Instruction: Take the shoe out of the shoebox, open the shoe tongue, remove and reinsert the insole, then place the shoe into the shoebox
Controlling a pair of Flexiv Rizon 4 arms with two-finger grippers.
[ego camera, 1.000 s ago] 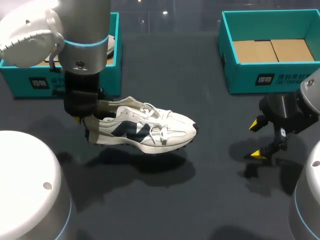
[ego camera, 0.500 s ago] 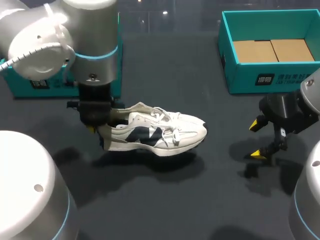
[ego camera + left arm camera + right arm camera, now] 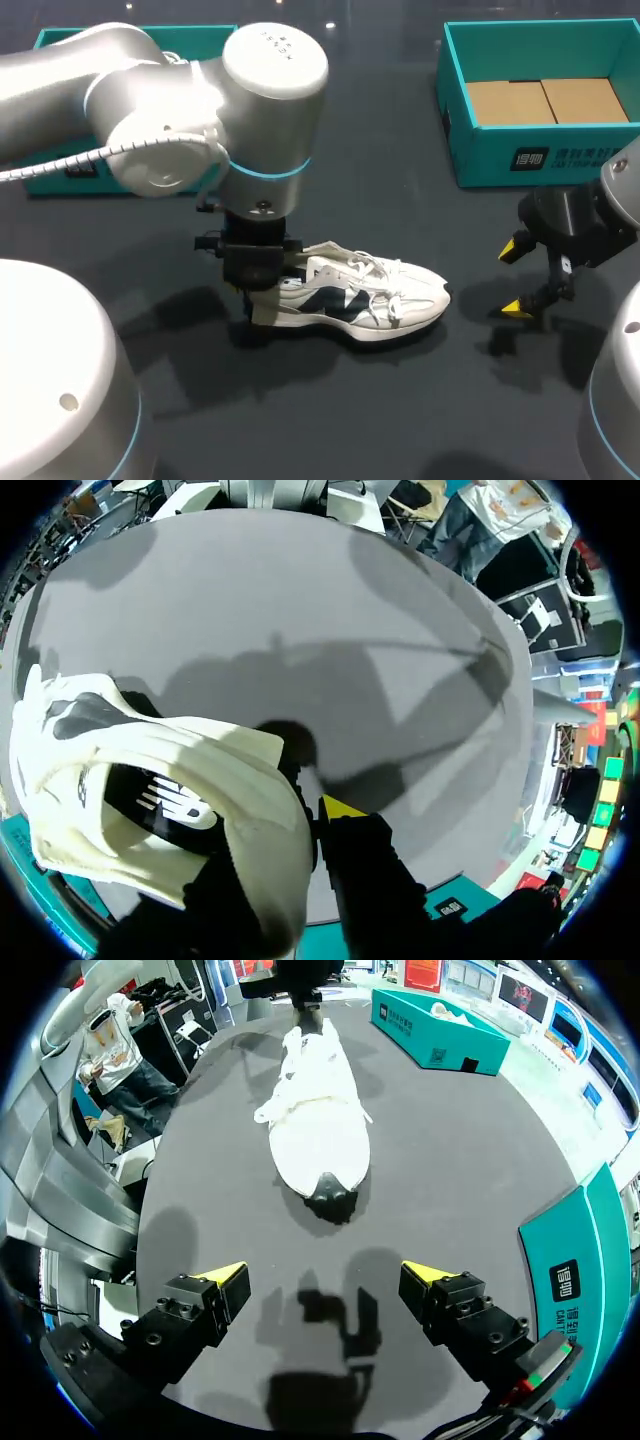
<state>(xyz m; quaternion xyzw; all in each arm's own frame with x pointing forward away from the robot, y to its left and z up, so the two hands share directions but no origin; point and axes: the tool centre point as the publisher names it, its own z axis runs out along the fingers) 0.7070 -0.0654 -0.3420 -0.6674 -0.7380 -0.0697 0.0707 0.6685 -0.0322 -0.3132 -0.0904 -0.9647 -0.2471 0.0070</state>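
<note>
Two grippers: the left gripper (image 3: 260, 297) is clamped on the heel of the shoe (image 3: 352, 298); the right gripper (image 3: 518, 278) is held wide apart.
Shoe: found at the middle of the table (image 3: 390, 140), toe pointed at the right gripper.

The white shoe (image 3: 350, 300) with navy side patches stands upright at mid-table, toe toward 3 o'clock and heel toward 9, while the open teal shoebox (image 3: 490, 155) with its cardboard floor sits at 2 o'clock.
</note>
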